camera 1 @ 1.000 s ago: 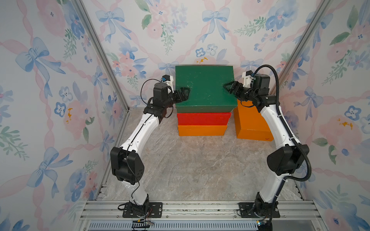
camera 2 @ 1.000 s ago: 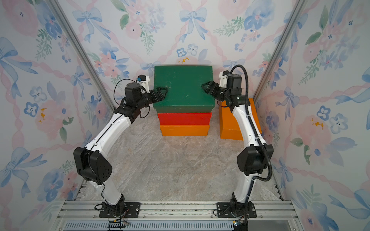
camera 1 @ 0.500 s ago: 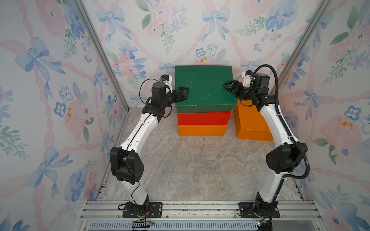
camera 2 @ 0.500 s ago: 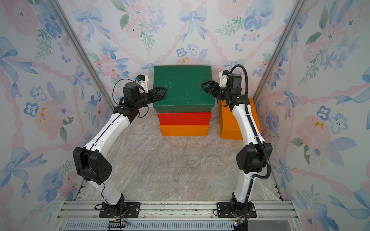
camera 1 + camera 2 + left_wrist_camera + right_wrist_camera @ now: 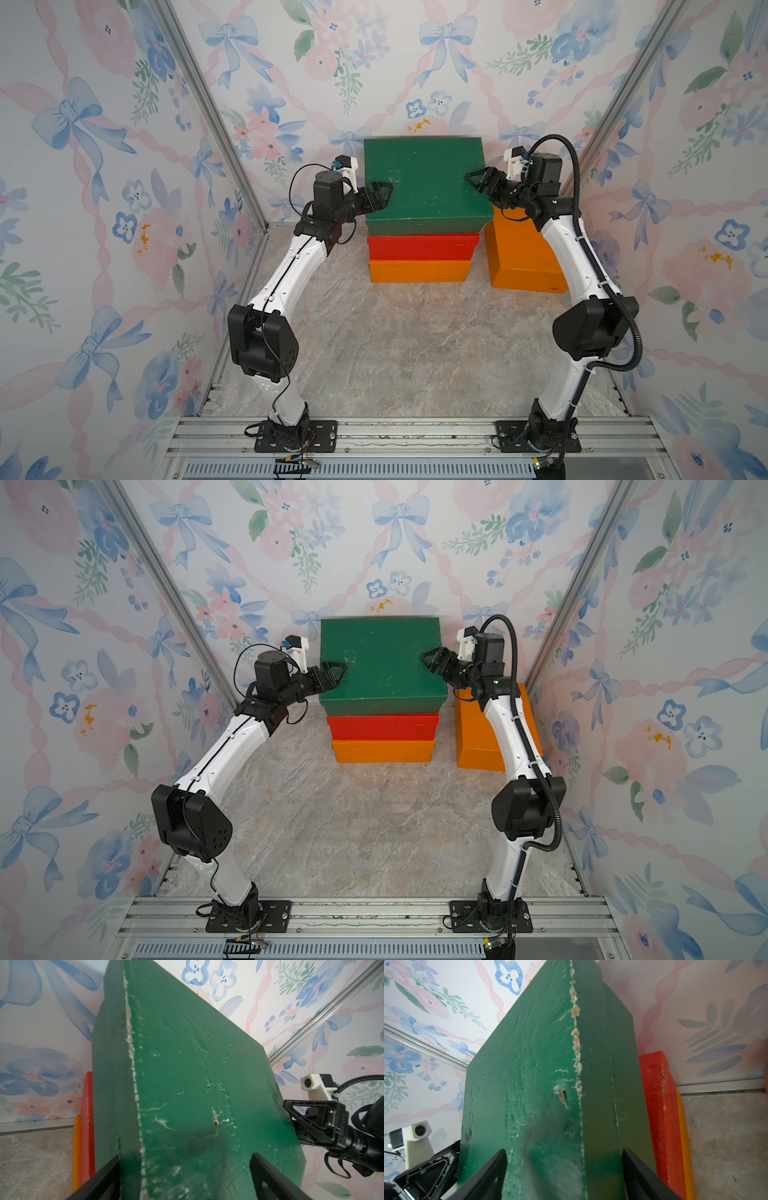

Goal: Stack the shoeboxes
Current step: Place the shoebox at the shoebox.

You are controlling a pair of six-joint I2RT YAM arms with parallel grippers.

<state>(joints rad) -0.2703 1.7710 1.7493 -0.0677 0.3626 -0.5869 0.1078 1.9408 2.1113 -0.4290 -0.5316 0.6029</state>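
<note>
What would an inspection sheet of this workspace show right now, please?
Surface: marbled grey tabletop, no damage seen.
Job's things: green shoebox tops red shoebox on lower orange shoebox; lone orange shoebox stands beside the stack, unstacked.
Clutter: nothing seen.
Grippers: left gripper and right gripper each straddle an end of the green shoebox; whether they clamp cannot be told.
Cables: thin black wire loops by the left wrist; corrugated hose arches over the right arm.
Surroundings: floral wallpaper walls on three sides; aluminium rail carries both arm bases.
</note>
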